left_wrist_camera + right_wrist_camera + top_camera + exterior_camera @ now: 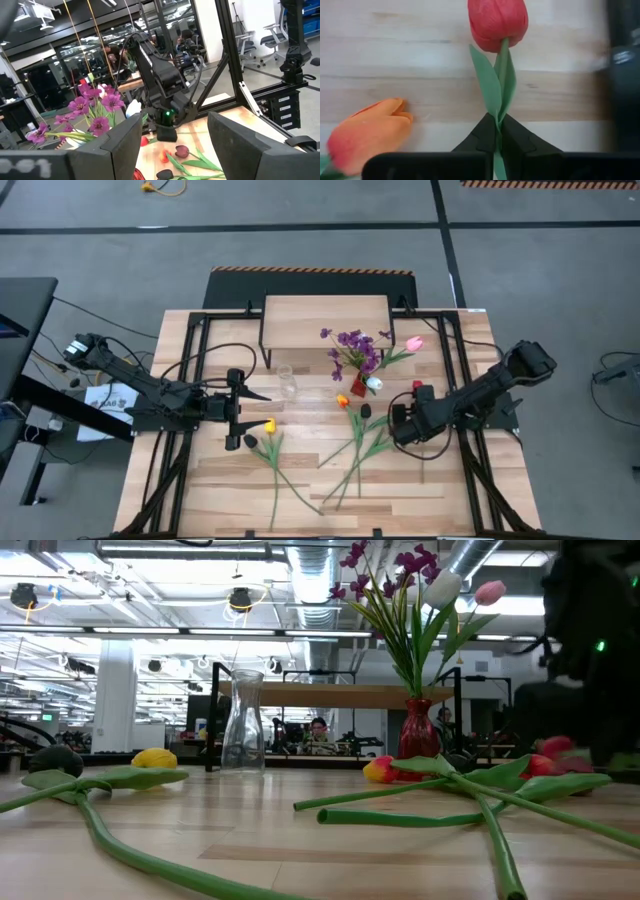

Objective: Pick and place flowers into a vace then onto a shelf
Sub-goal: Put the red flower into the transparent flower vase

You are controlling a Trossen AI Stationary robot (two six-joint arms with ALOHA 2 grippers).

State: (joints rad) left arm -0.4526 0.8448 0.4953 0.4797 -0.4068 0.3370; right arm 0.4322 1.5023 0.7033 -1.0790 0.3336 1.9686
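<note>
On the tabletop (420,500) right of centre, the right end effector (497,131) is pinched on the red tulip (497,20) stem just below its leaves; a straight, slow lift should keep the stem from slipping; the left end effector (172,145) hovers, fingers apart.

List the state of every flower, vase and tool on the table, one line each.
right tool: shut on the red tulip's stem.
red tulip: lying on the table, gripped.
orange tulip: lying loose.
left tool: open, empty.
glass vase: upright, empty.
red vase: upright, holding purple, white and pink flowers.
yellow tulip: lying loose.
shelf: nothing on top.
</note>
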